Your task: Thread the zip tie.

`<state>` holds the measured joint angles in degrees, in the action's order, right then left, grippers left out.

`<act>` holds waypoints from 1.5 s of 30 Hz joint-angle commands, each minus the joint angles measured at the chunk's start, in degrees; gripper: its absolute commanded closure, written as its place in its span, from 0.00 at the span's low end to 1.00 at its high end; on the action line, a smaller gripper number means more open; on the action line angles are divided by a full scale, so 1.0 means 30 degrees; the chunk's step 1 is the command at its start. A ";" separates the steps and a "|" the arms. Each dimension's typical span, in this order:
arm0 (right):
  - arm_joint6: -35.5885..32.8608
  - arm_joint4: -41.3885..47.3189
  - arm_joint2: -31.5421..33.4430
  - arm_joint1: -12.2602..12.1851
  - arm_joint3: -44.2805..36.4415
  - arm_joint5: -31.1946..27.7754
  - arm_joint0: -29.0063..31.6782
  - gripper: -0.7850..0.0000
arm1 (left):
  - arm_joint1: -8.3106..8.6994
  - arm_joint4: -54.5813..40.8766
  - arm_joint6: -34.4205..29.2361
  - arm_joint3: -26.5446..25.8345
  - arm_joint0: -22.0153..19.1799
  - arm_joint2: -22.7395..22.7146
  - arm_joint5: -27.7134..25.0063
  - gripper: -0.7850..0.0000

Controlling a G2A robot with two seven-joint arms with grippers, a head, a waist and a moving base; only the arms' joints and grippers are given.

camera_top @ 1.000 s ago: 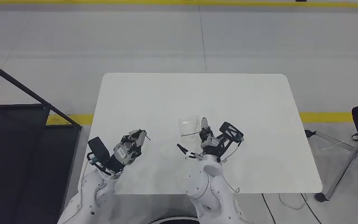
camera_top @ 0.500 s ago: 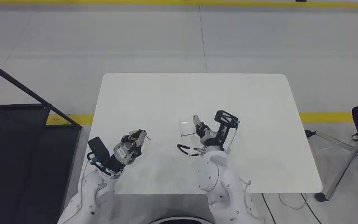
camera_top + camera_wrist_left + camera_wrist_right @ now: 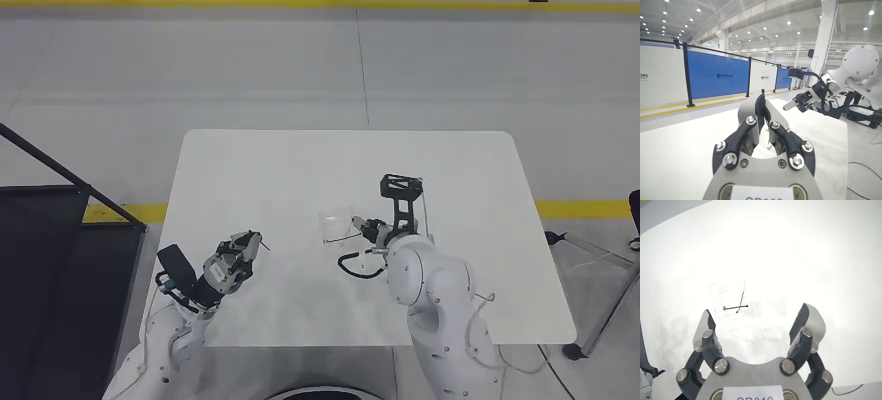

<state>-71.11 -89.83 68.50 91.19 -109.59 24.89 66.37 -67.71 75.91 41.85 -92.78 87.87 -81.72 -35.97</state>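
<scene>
The right hand [image 3: 756, 318], spread, is swung inward and held above the zip tie [image 3: 735, 308], laid crosswise just ahead on a clear plate [image 3: 715, 292].

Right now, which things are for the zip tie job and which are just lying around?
For the job: black zip ties, clear holder, left hand shut on a thin black strip, open right hand.
Just lying about: blue fence panels, dark screen beside the table.

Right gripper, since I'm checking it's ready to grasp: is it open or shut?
Open. In the right wrist view, the right gripper has its pads wide apart, holding nothing.
</scene>
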 commanded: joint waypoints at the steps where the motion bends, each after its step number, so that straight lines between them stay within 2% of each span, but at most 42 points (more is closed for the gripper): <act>1: 0.0765 -0.0309 -0.0045 -0.0014 0.0467 -0.0045 0.0197 0.00 | 0.0000 0.0000 0.0000 0.0000 0.0000 0.0000 0.0000 1.00; 4: 0.1081 0.0379 -0.0253 0.0076 0.1732 -0.0348 -0.0206 0.00 | 0.0000 0.0000 0.0000 0.0000 0.0000 0.0000 0.0000 1.00; 6: 0.0268 0.1036 -0.0194 0.0123 0.2572 -0.0931 -0.0919 0.16 | 0.0000 0.0000 0.0000 0.0000 0.0000 0.0000 0.0000 1.00; 8: -0.0464 0.1367 -0.0096 0.0156 0.3342 -0.1351 -0.1679 0.22 | 0.0000 0.0000 0.0000 0.0000 0.0000 0.0000 0.0000 1.00; 10: -0.1176 0.1664 -0.0074 0.0184 0.4028 -0.1815 -0.2338 0.50 | 0.0000 0.0000 0.0000 0.0000 0.0000 0.0000 0.0000 1.00; 14: -0.1689 0.1802 -0.0060 0.0227 0.5194 -0.2119 -0.3180 0.64 | 0.0000 0.0000 0.0000 0.0000 0.0000 0.0000 0.0000 1.00; 23: -0.2400 0.2341 -0.0218 0.0312 0.6985 -0.3122 -0.4392 0.66 | 0.0000 0.0000 0.0000 0.0000 0.0000 0.0000 0.0000 1.00; 45: -0.2827 0.2838 -0.0295 0.0205 0.7842 -0.4910 -0.4723 0.73 | 0.0000 0.0000 0.0000 0.0000 0.0000 0.0000 0.0000 1.00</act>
<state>-79.59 -81.22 67.72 91.81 -86.06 10.18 52.17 -67.71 75.91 41.85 -92.78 87.87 -81.72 -35.97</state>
